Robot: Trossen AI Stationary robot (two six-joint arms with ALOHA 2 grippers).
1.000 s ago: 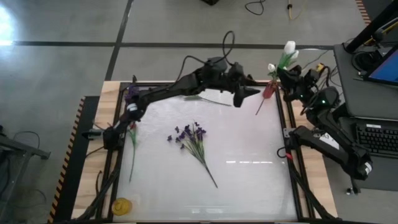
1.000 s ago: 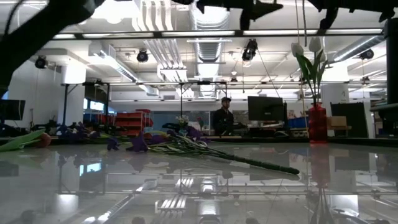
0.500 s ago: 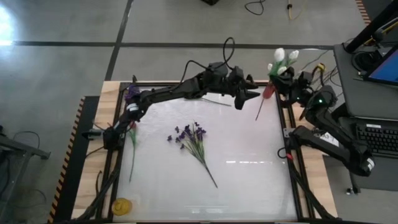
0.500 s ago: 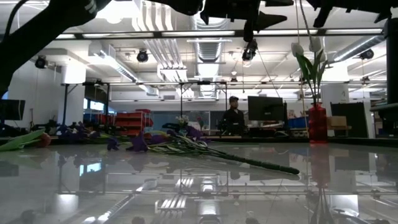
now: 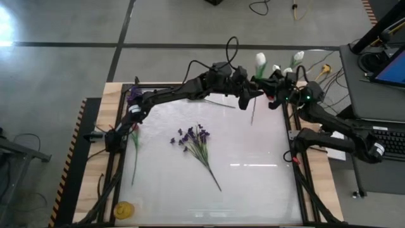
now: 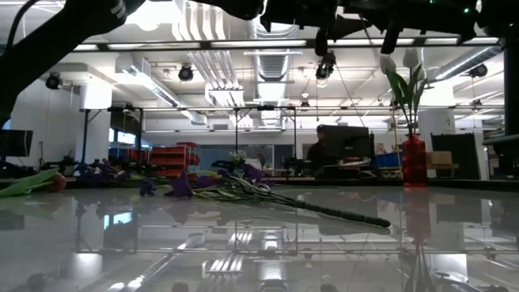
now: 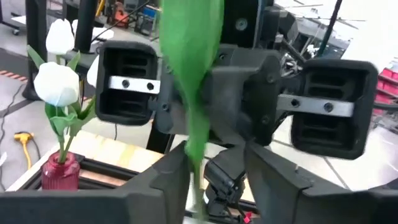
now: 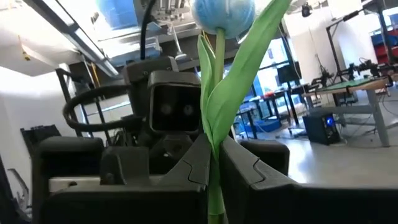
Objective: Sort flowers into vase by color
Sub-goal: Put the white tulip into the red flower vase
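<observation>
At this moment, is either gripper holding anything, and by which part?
The right gripper is shut on the white tulip, pinching its green stem below the leaves. The left gripper flanks the same stem; whether it grips cannot be told.

Table (image 5: pixel 253 183): flower spray (image 5: pixel 197 144) lying left of centre. Single stem (image 5: pixel 135 152) along the left edge. Small round object (image 5: pixel 123 208) at the near left corner. Vase (image 7: pixel 60 172) with tulips (image 7: pixel 56 78) at the far right corner. Left gripper (image 5: pixel 248 96) and right gripper (image 5: pixel 269 88) facing each other above the far edge, a tulip stem (image 5: pixel 254 107) between them.
</observation>
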